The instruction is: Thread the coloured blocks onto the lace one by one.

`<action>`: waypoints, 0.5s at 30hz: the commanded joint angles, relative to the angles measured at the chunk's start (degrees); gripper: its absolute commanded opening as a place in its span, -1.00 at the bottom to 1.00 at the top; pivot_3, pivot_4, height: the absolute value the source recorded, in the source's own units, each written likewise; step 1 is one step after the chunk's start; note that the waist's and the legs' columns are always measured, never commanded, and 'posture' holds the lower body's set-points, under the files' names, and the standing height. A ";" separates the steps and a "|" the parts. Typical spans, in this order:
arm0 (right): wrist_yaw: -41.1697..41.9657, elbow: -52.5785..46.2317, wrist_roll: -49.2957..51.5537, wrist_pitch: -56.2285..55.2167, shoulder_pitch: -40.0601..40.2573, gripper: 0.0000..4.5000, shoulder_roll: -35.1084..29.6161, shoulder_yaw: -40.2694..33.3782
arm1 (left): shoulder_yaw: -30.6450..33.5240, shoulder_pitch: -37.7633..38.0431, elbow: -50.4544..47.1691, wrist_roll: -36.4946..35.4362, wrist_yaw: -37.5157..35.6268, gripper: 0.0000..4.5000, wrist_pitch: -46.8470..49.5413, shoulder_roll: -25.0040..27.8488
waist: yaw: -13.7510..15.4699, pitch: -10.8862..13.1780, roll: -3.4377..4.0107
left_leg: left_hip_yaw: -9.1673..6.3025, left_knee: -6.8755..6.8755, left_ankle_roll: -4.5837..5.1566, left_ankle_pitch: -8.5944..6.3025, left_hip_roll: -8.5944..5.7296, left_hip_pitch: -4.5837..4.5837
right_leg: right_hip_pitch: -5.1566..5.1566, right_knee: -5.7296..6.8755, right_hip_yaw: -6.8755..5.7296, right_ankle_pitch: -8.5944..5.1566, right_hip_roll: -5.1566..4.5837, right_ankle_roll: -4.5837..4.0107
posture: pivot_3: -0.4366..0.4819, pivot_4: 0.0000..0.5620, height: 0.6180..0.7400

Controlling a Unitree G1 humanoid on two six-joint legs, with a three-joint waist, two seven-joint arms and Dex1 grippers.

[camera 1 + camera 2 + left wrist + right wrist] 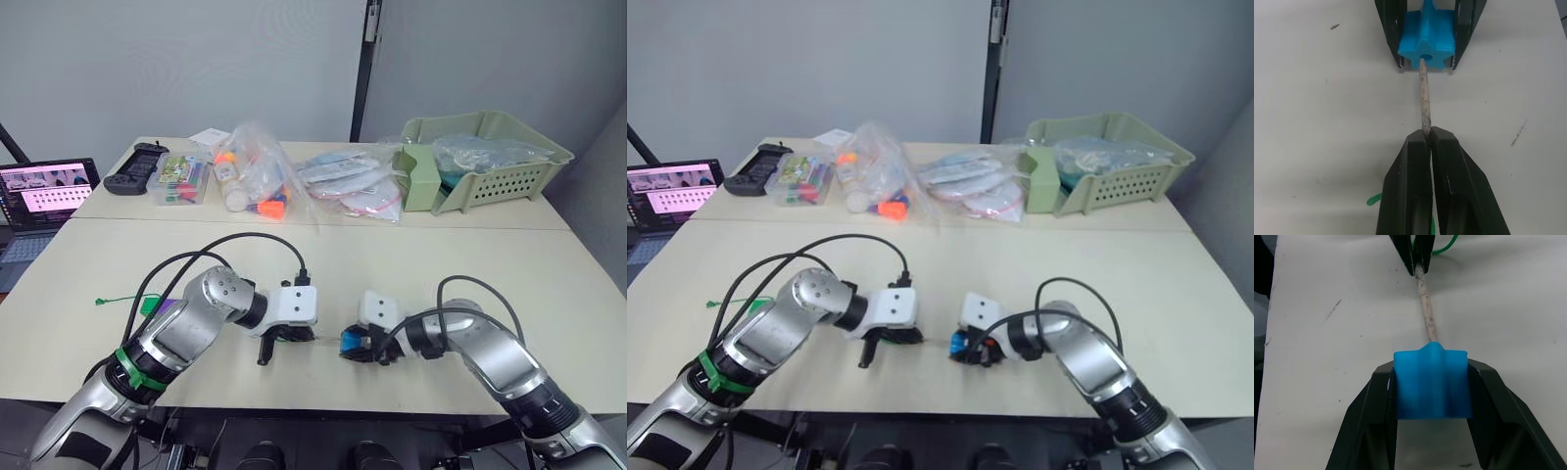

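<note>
A blue star-shaped block sits clamped between the fingers of my right gripper, low over the table near its front edge. My left gripper is shut on the lace's stiff pale tip. The tip points straight at the block, and its end sits at the mouth of the block's centre hole. The two grippers face each other a short gap apart. The green cord trails off to the left behind my left arm. A purple block peeks out beside that arm.
An open laptop stands beyond the table's left edge; along the far table stand a black controller, a clear box of coloured pieces, plastic bags with orange toys, flat bags and a pale green basket.
</note>
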 commanded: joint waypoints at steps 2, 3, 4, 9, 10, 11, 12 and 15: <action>-0.23 -1.02 -0.60 -0.24 -1.18 -0.39 -0.08 0.18 | -1.10 -2.24 -0.92 1.06 0.06 -1.00 0.13 0.00 | 0.04 0.00 0.00 | 0.00 0.00 0.00 0.00 0.01 0.00 | 0.00 0.00 0.00 0.00 0.01 0.00 | -0.05 -0.47 1.00; -0.23 -1.08 -0.69 -0.17 -1.26 -0.39 -0.04 0.31 | -1.36 -2.40 -0.83 1.23 0.33 -1.00 0.36 -0.18 | 0.03 0.00 0.00 | 0.00 0.00 0.00 0.00 0.00 0.00 | 0.00 0.00 0.00 0.00 0.01 0.00 | -0.05 -0.47 1.00; -0.21 -1.02 -0.73 -0.20 -1.33 -0.39 -0.04 0.38 | -1.61 -2.55 -0.64 1.30 0.48 -1.00 0.36 -0.38 | 0.01 0.00 0.00 | 0.00 0.00 0.00 0.00 0.00 0.00 | 0.01 0.00 0.00 0.00 0.01 0.00 | -0.05 -0.47 1.00; -0.28 -0.81 -0.74 -0.33 -1.72 -0.39 0.01 0.74 | -2.48 -2.84 0.03 1.69 1.15 -1.00 0.14 -1.67 | 0.02 0.00 0.00 | -0.01 0.00 0.00 0.00 0.00 0.00 | 0.01 0.00 0.00 0.00 0.01 0.00 | -0.05 -0.47 1.00; -0.34 -0.88 -0.69 -0.25 -1.76 -0.39 0.06 0.76 | -2.50 -2.91 0.13 1.74 1.30 -1.00 0.15 -1.97 | 0.01 0.00 0.00 | 0.00 0.00 0.00 0.00 0.00 0.00 | 0.00 -0.01 0.00 0.00 0.01 0.00 | -0.05 -0.47 1.00; -0.39 -1.02 -0.66 -0.15 -1.78 -0.39 0.07 0.80 | -2.50 -2.96 0.20 1.80 1.45 -1.00 0.23 -2.25 | 0.02 0.00 0.00 | 0.00 0.00 0.00 0.00 0.00 0.00 | 0.01 -0.01 0.00 0.00 0.00 0.00 | -0.05 -0.47 1.00; -0.36 -1.02 -0.63 -0.15 -1.85 -0.39 0.04 0.79 | -2.62 -3.14 0.46 1.94 1.47 -1.00 0.05 -2.49 | 0.02 0.00 0.00 | 0.00 0.00 0.00 0.00 0.00 -0.01 | 0.00 0.00 0.00 0.00 0.01 0.00 | -0.05 -0.47 1.00; -0.44 -1.21 -0.60 -0.01 -1.91 -0.39 0.03 0.79 | -2.69 -3.35 1.14 2.00 2.00 -1.00 -0.25 -3.62 | 0.03 0.00 0.00 | 0.00 0.00 0.00 0.00 0.00 -0.01 | 0.01 -0.01 0.00 0.00 0.01 0.00 | -0.05 -0.47 1.00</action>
